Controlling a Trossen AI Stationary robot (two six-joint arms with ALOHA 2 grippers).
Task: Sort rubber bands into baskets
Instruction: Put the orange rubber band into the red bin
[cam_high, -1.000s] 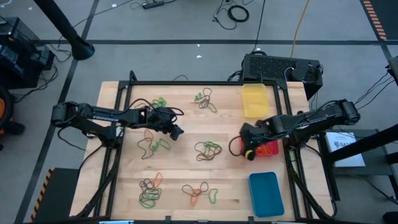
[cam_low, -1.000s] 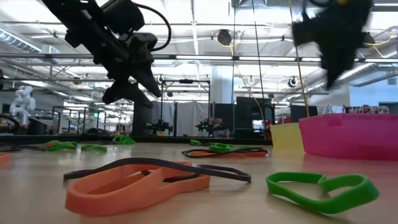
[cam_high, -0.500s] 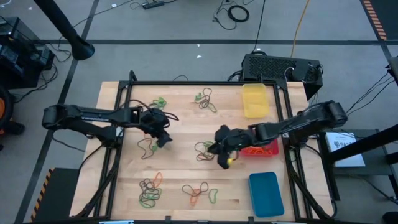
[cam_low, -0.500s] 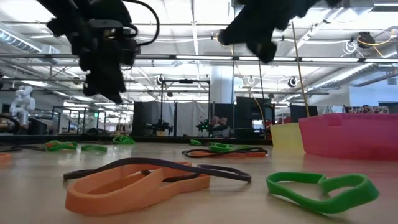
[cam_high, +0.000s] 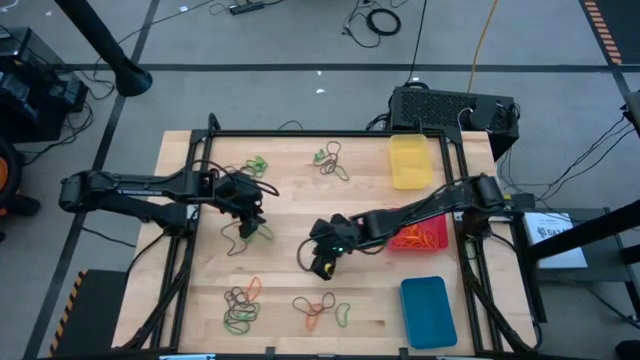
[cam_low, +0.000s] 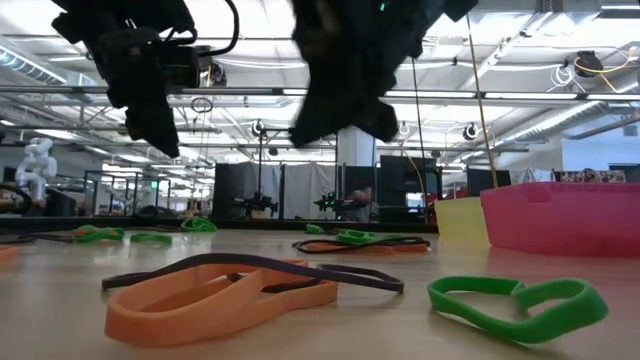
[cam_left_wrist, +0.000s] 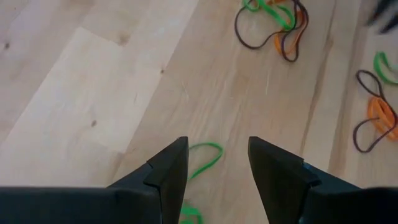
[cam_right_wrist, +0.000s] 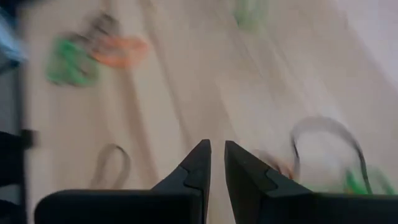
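Observation:
Rubber bands in orange, green and dark lie in loose clusters on the wooden table, such as one (cam_high: 240, 305) near the front and one (cam_high: 330, 160) at the back. The yellow basket (cam_high: 410, 160), the red basket (cam_high: 432, 240) with orange bands in it, and the blue basket (cam_high: 427, 312) stand along the right side. My left gripper (cam_high: 254, 222) hangs open above a green band (cam_left_wrist: 204, 155), which lies flat on the wood between its fingertips, untouched. My right gripper (cam_high: 322, 266) is shut and empty above the table's middle, beside a mixed cluster (cam_high: 338, 238).
A black box (cam_high: 450, 105) stands beyond the far right corner. A dark metal frame (cam_high: 300, 133) borders the tabletop. Bare wood (cam_high: 290, 200) lies between the clusters. In the low view, orange, dark and green bands (cam_low: 230, 290) lie near the front edge.
My right gripper has swept from over the red basket toward the table's left and near side, sinking a little, to the table's middle. My left gripper has drawn back toward the left edge and rolled about its own axis. No band has moved.

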